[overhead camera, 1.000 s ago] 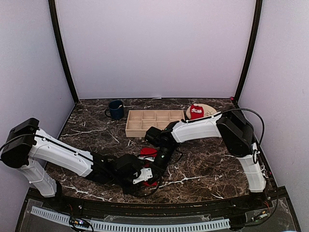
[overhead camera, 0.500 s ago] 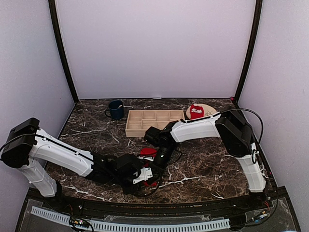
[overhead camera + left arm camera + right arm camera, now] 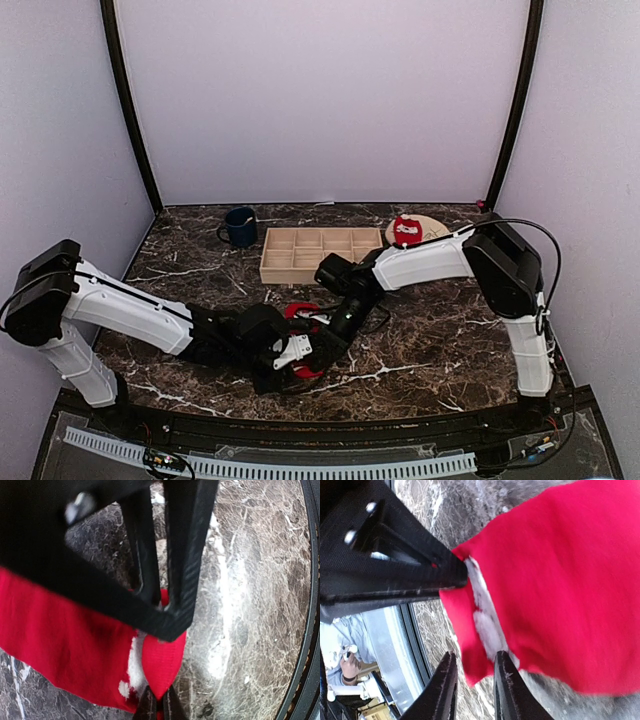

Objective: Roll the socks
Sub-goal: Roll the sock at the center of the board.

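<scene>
1. Top external view: at the far left a mug (image 3: 240, 226) stands at the back of the worktop (image 3: 430, 340), apart from the work, and it bears no readable label.
2. Left hand (image 3: 159, 707) is closed, pinching the edge of a red sock (image 3: 65, 640) that lies mostly flat near the front of the worktop.
3. That sock shows no roll yet. Only its corner sits between the two hands, so I judge the rolling barely begun.
4. Right hand (image 3: 475, 656) stands partly open, with the sock's corner between its fingers but not clamped, as far as I can see.
5. Behind them a tray (image 3: 310, 272) sits with no sock in it.
6. At the right a second sock (image 3: 406, 230) lies bunched on a plate (image 3: 435, 226); I cannot tell whether it is properly rolled.
7. White print on both socks reads as a figure, not letters, and no brand or writing is legible anywhere.
</scene>
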You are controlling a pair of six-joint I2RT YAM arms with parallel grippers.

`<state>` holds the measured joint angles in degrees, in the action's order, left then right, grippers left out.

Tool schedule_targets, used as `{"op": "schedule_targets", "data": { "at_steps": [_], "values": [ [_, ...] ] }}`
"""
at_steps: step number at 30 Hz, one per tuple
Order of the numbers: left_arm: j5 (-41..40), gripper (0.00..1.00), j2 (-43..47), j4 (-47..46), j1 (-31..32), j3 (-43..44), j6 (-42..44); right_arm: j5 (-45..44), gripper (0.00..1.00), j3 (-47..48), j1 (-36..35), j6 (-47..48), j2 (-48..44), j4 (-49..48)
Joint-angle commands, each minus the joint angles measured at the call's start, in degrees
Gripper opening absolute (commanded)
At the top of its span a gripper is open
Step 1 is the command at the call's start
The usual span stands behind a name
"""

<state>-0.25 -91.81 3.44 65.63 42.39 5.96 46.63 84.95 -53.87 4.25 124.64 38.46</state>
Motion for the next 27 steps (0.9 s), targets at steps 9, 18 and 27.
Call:
{"op": "schedule_targets", "data": {
  "at_steps": [9, 18, 27],
  "values": [
    [11.9, 0.0, -4.0, 10.2, -5.3, 6.0, -0.3, -2.9, 0.25, -9.2, 2.1, -4.7, -8.9, -13.2],
    [28.1, 0.0, -6.9, 17.9, -12.8, 11.8, -0.9, -13.1, 0.24, -18.3, 2.2, -6.4, -16.7, -22.8],
    [42.1, 0.0, -14.4, 24.3, -17.6, 15.9, 0.2, -20.8, 0.21, -29.8, 0.0, -5.9, -24.8, -33.5]
  ]
}}
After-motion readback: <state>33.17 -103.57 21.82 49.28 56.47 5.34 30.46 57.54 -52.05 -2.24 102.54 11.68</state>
